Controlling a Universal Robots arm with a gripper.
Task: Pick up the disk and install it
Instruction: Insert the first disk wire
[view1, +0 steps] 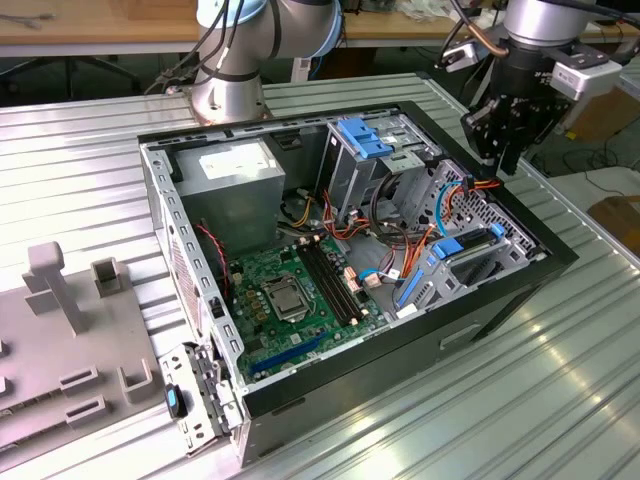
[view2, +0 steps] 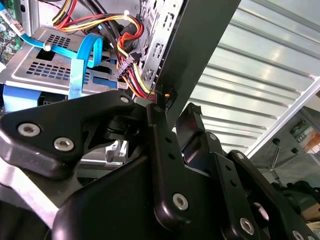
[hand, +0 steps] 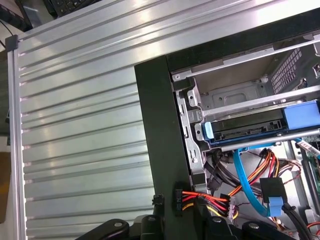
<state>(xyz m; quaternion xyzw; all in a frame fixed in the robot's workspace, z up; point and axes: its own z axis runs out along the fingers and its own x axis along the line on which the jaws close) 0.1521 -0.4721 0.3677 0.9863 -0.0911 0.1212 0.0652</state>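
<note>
Inside the computer case (view1: 350, 382), the disk (hand: 247, 131) sits in a silver bay just within the case's black wall. My claw (view1: 503, 165) hangs over that wall's rim, its fingers partly apart. I judge that a tilted descent, to the cable plug on the rim, serves best.

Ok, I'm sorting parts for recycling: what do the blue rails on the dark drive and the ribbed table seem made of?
The bright blue rails framing the dark flat drive look like moulded plastic: even colour, soft sheen. The ribbed silvery table looks like bare metal, probably aluminium: bright streaky reflections.
</note>
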